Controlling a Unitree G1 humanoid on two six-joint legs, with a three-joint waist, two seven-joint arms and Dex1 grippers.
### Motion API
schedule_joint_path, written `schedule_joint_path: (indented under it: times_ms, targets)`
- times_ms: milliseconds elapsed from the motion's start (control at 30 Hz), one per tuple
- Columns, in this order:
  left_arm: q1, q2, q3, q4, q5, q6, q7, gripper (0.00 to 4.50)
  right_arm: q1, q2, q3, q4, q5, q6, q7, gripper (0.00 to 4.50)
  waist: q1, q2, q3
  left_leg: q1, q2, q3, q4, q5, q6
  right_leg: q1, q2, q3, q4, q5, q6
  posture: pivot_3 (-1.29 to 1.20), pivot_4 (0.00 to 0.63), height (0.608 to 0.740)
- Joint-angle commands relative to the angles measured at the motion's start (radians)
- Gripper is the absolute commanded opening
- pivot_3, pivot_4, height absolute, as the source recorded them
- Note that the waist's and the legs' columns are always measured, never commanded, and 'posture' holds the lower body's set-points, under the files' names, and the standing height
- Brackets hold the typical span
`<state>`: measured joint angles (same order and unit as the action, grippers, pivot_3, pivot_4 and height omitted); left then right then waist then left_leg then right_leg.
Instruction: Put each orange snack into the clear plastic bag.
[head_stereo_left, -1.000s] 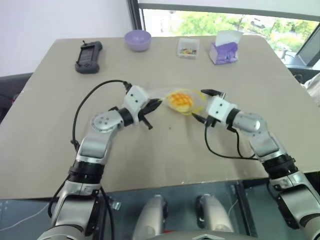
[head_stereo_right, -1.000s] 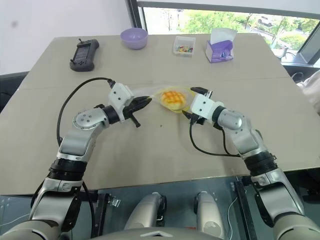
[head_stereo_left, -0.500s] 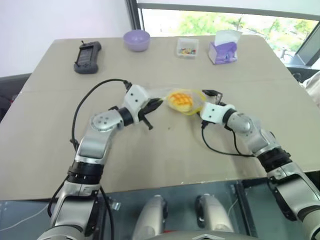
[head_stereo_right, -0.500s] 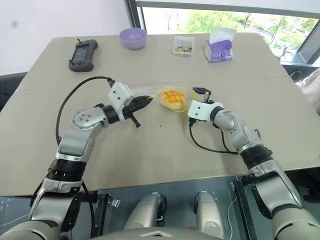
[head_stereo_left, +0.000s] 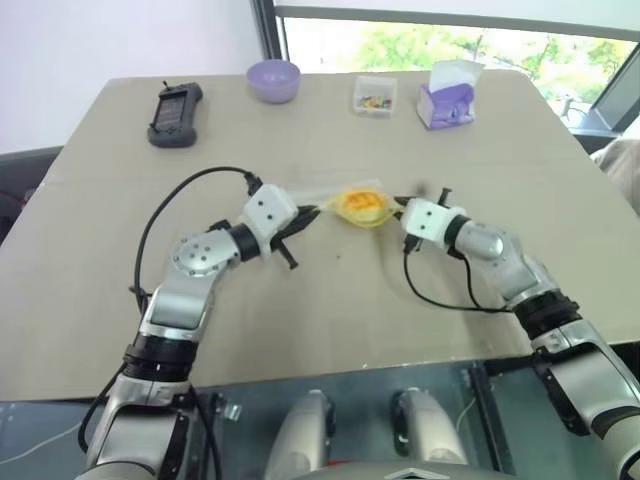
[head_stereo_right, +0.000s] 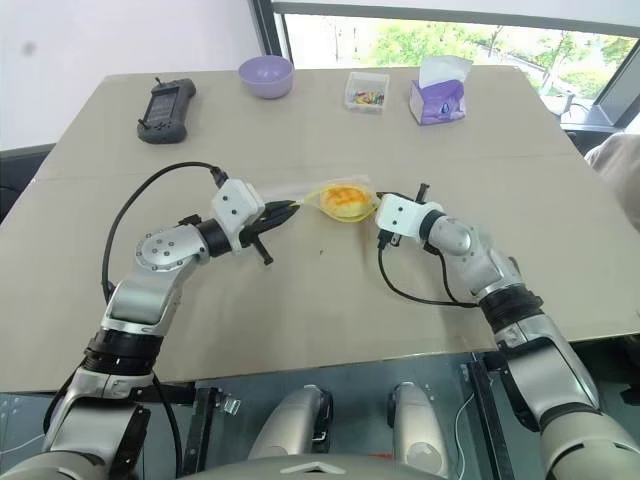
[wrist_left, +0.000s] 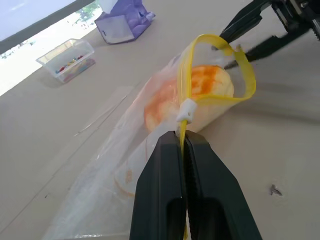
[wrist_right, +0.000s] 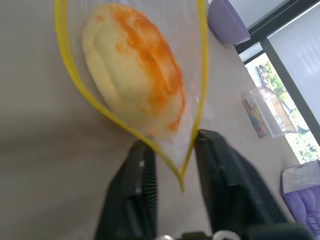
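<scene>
The orange snack (head_stereo_left: 362, 203) lies inside the mouth of the clear plastic bag (wrist_left: 115, 165), which rests on the table between my two arms. The bag's yellow seal strip (wrist_left: 240, 65) loops open around the bun. My left gripper (wrist_left: 182, 140) is shut on that strip beside its white slider. My right gripper (wrist_right: 172, 142) faces the bag's mouth from the other side. Its fingers (wrist_right: 142, 165) stand apart, with the corner of the yellow strip in the gap between them.
Along the table's far edge stand a black handheld device (head_stereo_left: 176, 112), a purple bowl (head_stereo_left: 274, 79), a small clear box of colourful bits (head_stereo_left: 375, 95) and a purple tissue box (head_stereo_left: 447, 95). Black cables loop from both wrists onto the tan table (head_stereo_left: 330, 300).
My right forearm has swung lower and its gripper has closed in on the bag's mouth. The left gripper has rolled slightly and keeps its hold on the strip.
</scene>
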<state>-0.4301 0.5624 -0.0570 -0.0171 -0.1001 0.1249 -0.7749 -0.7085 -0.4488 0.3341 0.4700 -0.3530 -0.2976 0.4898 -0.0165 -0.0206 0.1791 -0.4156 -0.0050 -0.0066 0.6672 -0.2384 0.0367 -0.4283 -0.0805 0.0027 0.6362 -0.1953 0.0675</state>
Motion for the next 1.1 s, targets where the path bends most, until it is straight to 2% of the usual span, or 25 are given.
schedule_joint_path:
  times_ms: [33, 233, 367, 467, 633, 800, 900, 933, 967, 1033, 1100]
  targets:
    - [0.004, 0.020, -0.004, -0.025, 0.023, -0.103, -0.013, 0.00, -0.041, -0.025, -0.050, -0.017, 0.042, -0.020, 0.024, 0.03, 0.000, 0.000, 0.000, 0.000, 0.000, 0.000, 0.000, 0.000, 0.000, 0.000, 0.000, 0.000, 0.000, 0.000, 0.000, 0.00, 0.150, 0.740]
    - [-0.035, 0.029, 0.002, 0.058, 0.028, -0.216, -0.030, 0.00, -0.115, -0.080, -0.077, 0.050, 0.042, -0.035, 0.022, 0.03, 0.001, 0.000, 0.000, 0.000, 0.000, 0.001, 0.000, 0.000, 0.000, 0.000, 0.000, 0.000, 0.000, 0.000, 0.000, 0.00, 0.150, 0.740]
    - [-0.179, 0.008, 0.023, 0.220, 0.036, -0.309, 0.010, 0.00, -0.212, -0.133, -0.103, 0.120, -0.004, -0.023, -0.070, 0.03, 0.004, 0.000, 0.000, 0.000, 0.000, 0.003, 0.000, 0.000, 0.000, 0.000, 0.000, -0.002, 0.000, 0.000, 0.000, 0.00, 0.150, 0.740]
    - [-0.251, 0.011, 0.019, 0.313, 0.033, -0.367, -0.007, 0.00, -0.225, -0.167, -0.116, 0.114, -0.011, -0.009, -0.093, 0.03, 0.003, 0.000, 0.000, -0.001, -0.001, 0.004, 0.000, 0.000, 0.000, 0.000, 0.000, -0.002, 0.000, 0.000, 0.000, 0.00, 0.150, 0.740]
    - [-0.170, 0.024, -0.029, 0.299, 0.050, -0.435, -0.057, 0.00, -0.063, -0.187, -0.117, -0.063, 0.032, 0.050, -0.041, 0.03, -0.002, 0.000, -0.001, -0.001, 0.000, 0.005, -0.004, 0.000, 0.000, 0.000, 0.000, 0.000, -0.006, 0.000, 0.000, 0.00, 0.150, 0.740]
    - [-0.073, 0.000, -0.060, 0.211, 0.060, -0.389, -0.034, 0.00, 0.166, -0.182, -0.099, -0.300, 0.115, 0.157, 0.094, 0.03, 0.003, 0.000, 0.000, -0.003, 0.000, 0.006, -0.009, -0.001, 0.001, -0.001, -0.001, 0.000, -0.010, 0.000, 0.000, 0.00, 0.150, 0.740]
    - [-0.046, -0.009, -0.068, 0.155, 0.052, -0.340, -0.029, 0.00, 0.255, -0.199, -0.121, -0.408, 0.160, 0.209, 0.141, 0.73, 0.006, 0.000, 0.000, -0.003, -0.001, 0.005, -0.006, -0.001, 0.002, -0.001, -0.001, 0.000, -0.009, 0.000, 0.000, 0.00, 0.150, 0.740]
    - [-0.041, -0.009, -0.068, 0.140, 0.051, -0.327, -0.029, 0.00, 0.279, -0.208, -0.133, -0.433, 0.175, 0.212, 0.152, 1.32, 0.007, 0.000, 0.000, -0.003, -0.001, 0.004, -0.005, -0.001, 0.003, 0.001, -0.001, -0.001, -0.009, 0.000, 0.001, 0.00, 0.150, 0.740]
    - [-0.037, -0.009, -0.067, 0.127, 0.050, -0.315, -0.029, 0.00, 0.300, -0.219, -0.151, -0.454, 0.182, 0.208, 0.150, 1.54, 0.006, 0.000, 0.000, -0.002, -0.001, 0.004, -0.004, -0.002, 0.003, 0.001, -0.001, -0.002, -0.009, 0.000, 0.001, 0.00, 0.150, 0.740]
    - [-0.034, -0.008, -0.066, 0.107, 0.049, -0.295, -0.030, 0.00, 0.333, -0.242, -0.182, -0.500, 0.209, 0.194, 0.169, 2.31, 0.006, 0.000, 0.000, 0.000, -0.001, 0.003, -0.003, -0.002, 0.003, 0.004, -0.001, -0.002, -0.009, 0.000, 0.001, 0.00, 0.150, 0.740]
    - [-0.033, -0.006, -0.065, 0.093, 0.048, -0.277, -0.032, 0.00, 0.350, -0.253, -0.198, -0.563, 0.249, 0.205, 0.206, 2.31, 0.006, 0.000, 0.000, 0.001, 0.000, 0.002, -0.001, -0.002, 0.003, 0.006, -0.001, -0.003, -0.009, 0.000, 0.001, 0.00, 0.150, 0.740]
